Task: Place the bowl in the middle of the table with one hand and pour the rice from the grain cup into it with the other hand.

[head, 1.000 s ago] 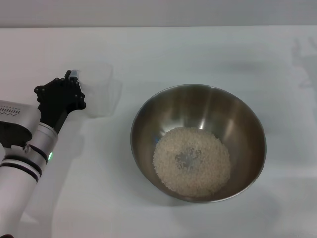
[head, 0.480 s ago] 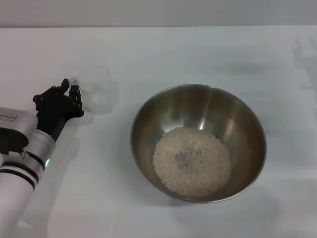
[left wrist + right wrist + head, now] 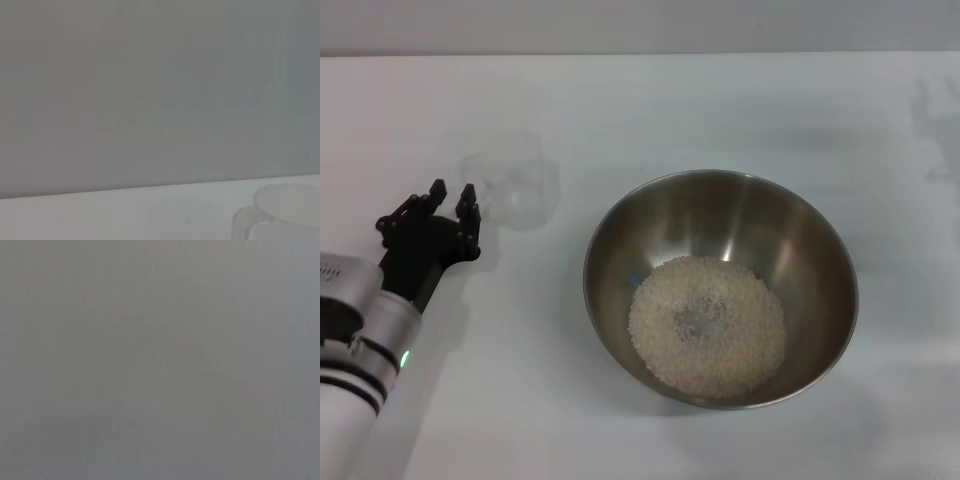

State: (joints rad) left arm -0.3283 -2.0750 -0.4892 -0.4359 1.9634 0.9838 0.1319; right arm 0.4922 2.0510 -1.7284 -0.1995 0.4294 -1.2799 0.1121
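The steel bowl (image 3: 720,285) stands near the middle of the white table (image 3: 740,110) with a heap of off-white rice (image 3: 707,325) in its bottom. The clear grain cup (image 3: 512,180) stands upright and empty on the table, left of the bowl; it also shows in the left wrist view (image 3: 285,212) with its side handle. My left gripper (image 3: 453,197) is open and empty, just short of the cup's handle and apart from it. My right gripper is out of view.
The table's far edge (image 3: 640,54) runs along the top of the head view. The right wrist view shows only a flat grey surface.
My left gripper has let go of the cup's handle and drawn back towards the near left. The cup stays standing on the table. The bowl and rice have not moved.
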